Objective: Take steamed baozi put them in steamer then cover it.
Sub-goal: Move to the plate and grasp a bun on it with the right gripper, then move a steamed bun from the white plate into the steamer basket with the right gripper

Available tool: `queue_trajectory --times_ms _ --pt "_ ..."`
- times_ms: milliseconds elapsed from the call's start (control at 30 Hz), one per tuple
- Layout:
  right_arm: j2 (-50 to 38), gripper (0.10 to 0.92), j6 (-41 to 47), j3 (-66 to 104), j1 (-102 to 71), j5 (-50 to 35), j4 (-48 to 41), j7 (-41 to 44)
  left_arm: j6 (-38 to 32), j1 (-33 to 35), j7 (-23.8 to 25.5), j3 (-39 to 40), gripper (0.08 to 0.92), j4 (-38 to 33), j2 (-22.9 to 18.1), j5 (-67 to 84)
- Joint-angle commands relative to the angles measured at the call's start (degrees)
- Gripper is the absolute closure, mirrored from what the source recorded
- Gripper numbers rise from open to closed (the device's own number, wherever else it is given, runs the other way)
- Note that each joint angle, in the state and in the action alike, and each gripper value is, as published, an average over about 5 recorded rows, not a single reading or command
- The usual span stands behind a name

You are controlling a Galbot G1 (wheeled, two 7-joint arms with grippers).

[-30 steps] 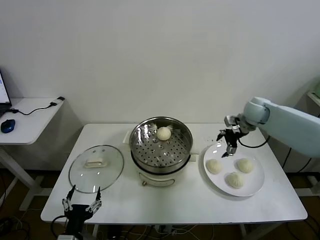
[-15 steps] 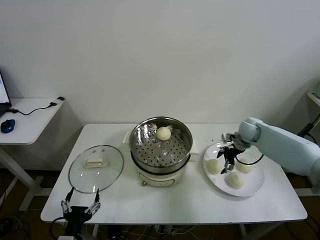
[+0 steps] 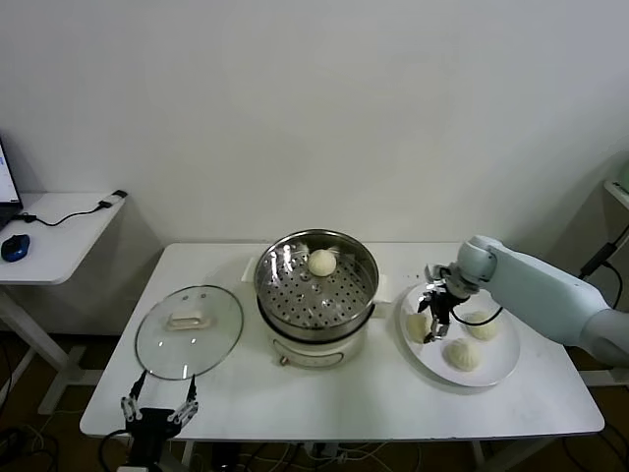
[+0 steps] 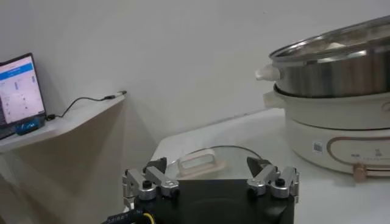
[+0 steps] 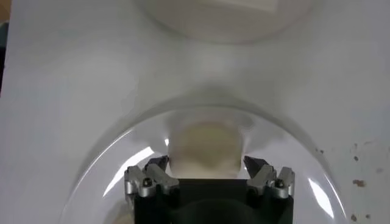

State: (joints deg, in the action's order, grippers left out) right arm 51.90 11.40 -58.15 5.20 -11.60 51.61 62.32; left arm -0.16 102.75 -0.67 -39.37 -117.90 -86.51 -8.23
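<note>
The steamer [image 3: 316, 317] stands mid-table with one baozi [image 3: 321, 262] on its perforated tray. Three more baozi lie on the white plate [image 3: 491, 372] to its right: one nearest the steamer [image 3: 417, 325], one behind [image 3: 483, 326], one in front [image 3: 460, 354]. My right gripper [image 3: 433, 320] is down over the nearest one. In the right wrist view that baozi [image 5: 206, 143] sits between the fingers of the right gripper [image 5: 207, 163], which stand open close on either side. My left gripper [image 3: 157, 408] hangs open at the table's front left edge.
The glass lid [image 3: 189, 330] with a white handle lies flat left of the steamer, just beyond the left gripper [image 4: 207, 169] in the left wrist view. A side desk [image 3: 59, 231] with a mouse and cables stands far left.
My right gripper has come almost straight down from above the plate, settling over the nearest baozi, and its fingers have narrowed. The left arm has stayed put.
</note>
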Motion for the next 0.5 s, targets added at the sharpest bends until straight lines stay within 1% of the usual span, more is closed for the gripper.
queue_trajectory --times_ms 33,167,300,500 --pt "1.09 0.269 -0.15 0.94 -0.72 0.33 -1.54 0.28 -0.07 0.13 -0.02 0.07 0.177 -0.08 0.07 -0.18" --pt "0.67 0.313 -0.22 0.72 -0.08 0.09 -1.16 0.53 -0.27 0.43 -0.03 0.19 0.177 0.05 -0.09 -0.22" --pt "-0.25 0.327 -0.17 0.01 1.28 -1.11 -0.36 0.49 -0.43 0.64 -0.06 0.17 0.177 0.16 -0.17 -0.2" --pt "-2.86 0.33 0.06 -5.5 10.26 -7.73 2.25 0.47 -0.52 0.85 -0.06 0.24 0.177 0.02 -0.04 -0.11"
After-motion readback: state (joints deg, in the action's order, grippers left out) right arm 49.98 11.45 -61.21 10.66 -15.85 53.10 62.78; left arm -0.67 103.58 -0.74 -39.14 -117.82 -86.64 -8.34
